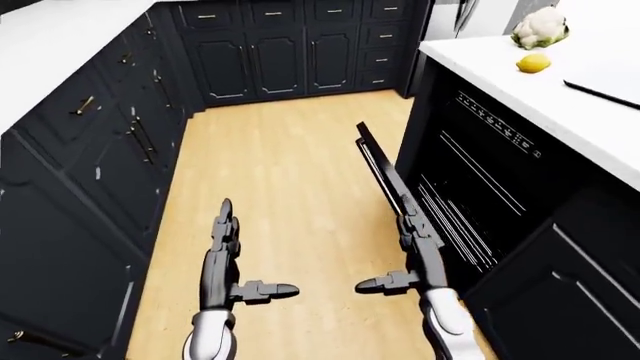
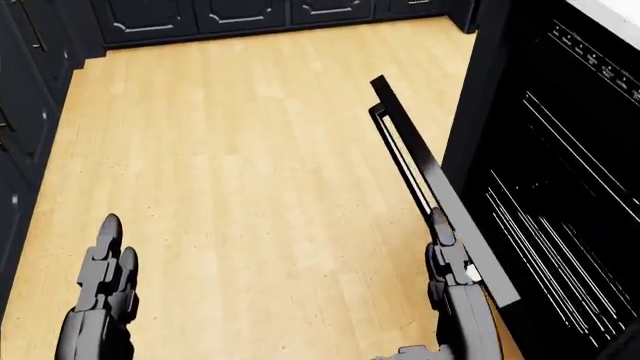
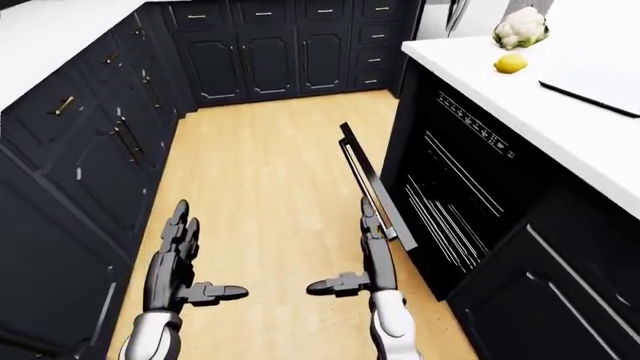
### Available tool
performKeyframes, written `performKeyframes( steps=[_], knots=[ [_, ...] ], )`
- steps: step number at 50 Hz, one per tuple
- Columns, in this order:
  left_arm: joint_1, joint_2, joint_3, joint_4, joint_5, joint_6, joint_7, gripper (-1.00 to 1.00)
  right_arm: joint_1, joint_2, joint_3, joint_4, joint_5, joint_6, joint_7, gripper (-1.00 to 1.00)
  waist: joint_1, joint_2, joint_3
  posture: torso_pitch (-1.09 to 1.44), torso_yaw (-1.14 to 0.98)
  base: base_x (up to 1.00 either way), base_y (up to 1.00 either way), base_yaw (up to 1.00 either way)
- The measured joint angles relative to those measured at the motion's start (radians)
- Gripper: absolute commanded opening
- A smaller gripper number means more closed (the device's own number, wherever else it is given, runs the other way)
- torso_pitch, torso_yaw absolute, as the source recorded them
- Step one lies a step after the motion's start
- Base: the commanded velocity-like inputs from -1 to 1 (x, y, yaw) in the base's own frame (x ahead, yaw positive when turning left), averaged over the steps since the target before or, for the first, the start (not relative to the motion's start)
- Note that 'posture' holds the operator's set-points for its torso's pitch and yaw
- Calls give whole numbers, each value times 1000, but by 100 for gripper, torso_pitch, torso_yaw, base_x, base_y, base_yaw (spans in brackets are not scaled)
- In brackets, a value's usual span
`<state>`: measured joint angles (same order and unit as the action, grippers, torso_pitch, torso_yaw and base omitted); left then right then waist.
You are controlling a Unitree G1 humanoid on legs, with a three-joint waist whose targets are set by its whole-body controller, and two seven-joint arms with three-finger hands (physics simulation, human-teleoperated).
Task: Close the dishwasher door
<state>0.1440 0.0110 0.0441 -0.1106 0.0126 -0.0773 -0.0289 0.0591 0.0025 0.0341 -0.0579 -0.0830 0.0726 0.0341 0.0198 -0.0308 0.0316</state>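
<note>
The black dishwasher (image 1: 480, 187) sits under the white counter on the right, its racks showing inside. Its door (image 1: 385, 176) stands partly raised, tilted away from the opening, top edge toward the floor's middle. My right hand (image 1: 408, 247) is open, fingers held in the air above the door's near end, thumb out to the left. It also shows in the head view (image 2: 448, 262). My left hand (image 1: 225, 244) is open and empty over the wood floor, well left of the door.
Dark cabinets (image 1: 110, 150) line the left side and the top of the view (image 1: 280, 52). On the right counter (image 1: 500, 75) lie a lemon (image 1: 533, 63), a cauliflower (image 1: 540, 28) and a dark board edge (image 1: 600, 90). Wood floor (image 1: 280, 172) lies between.
</note>
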Motion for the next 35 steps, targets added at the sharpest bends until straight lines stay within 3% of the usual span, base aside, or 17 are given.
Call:
performKeyframes(
  steps=[1,6,13,15,21,26,28,33,35],
  knots=[
    [-1,0,0,-2,0,-1,0,100,0,0,1,-2,0,-2,0,100,-3,-24,-6,0,0,0,-18,0],
    [1,-12,-30,16,2,4,-10,100,9,-12,-27,20,-1,4,-8,100,-27,-2,-2,0,0,0,-18,0],
    [1,-9,-17,4,6,-7,-3,100,0,-8,-11,20,1,-1,-3,100,-13,74,15,0,0,0,-18,0],
    [0,-9,-19,3,6,-10,-2,100,-3,-8,-11,16,1,-3,-2,100,-12,109,10,0,0,0,-19,0],
    [8,0,6,7,0,7,2,100,6,1,6,24,1,8,5,100,1,83,0,0,0,0,-18,0],
    [0,1,3,-8,-4,2,0,100,-2,0,0,6,0,-1,0,100,0,16,3,0,0,0,-18,0],
    [1,1,2,-13,-3,0,-1,100,-1,0,2,1,0,-5,0,100,-5,-28,-7,0,0,0,-18,0],
    [2,-11,-26,10,-1,10,-12,100,13,-11,-24,14,-2,7,-8,100,-27,-5,-1,0,0,0,-18,0],
    [3,-10,-20,4,0,12,-12,100,15,-10,-22,9,-2,10,-10,100,-22,19,5,0,0,0,-26,0]
  ],
)
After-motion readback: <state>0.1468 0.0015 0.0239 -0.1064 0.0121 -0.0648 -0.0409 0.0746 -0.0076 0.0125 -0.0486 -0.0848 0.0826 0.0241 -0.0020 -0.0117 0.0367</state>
